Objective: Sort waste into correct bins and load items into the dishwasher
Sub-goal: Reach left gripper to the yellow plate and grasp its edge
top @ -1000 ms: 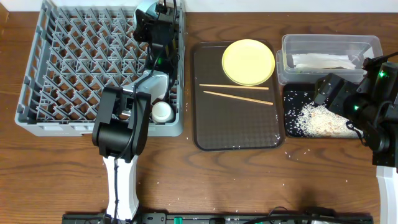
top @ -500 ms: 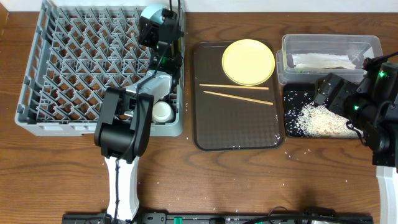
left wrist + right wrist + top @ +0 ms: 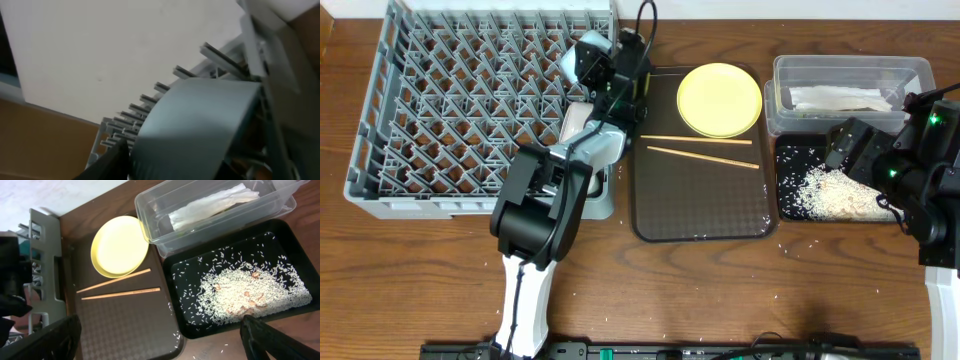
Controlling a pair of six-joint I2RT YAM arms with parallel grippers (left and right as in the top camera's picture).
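The left fingers (image 3: 602,70) hang over the far right edge of the rack (image 3: 420,205), just beside the blue bowl (image 3: 195,130), which sits close against the pegs there. Whether they grip it, or how far they are parted, cannot be told. The right fingers (image 3: 841,145) are spread wide and empty above the black tray (image 3: 788,205) of rice (image 3: 830,190). On the brown tray (image 3: 700,215), the plate (image 3: 719,99) and chopsticks (image 3: 696,139) lie in the far half; the near half lies open but for stray grains. The wrapper (image 3: 835,97) sits in the tub (image 3: 923,72).
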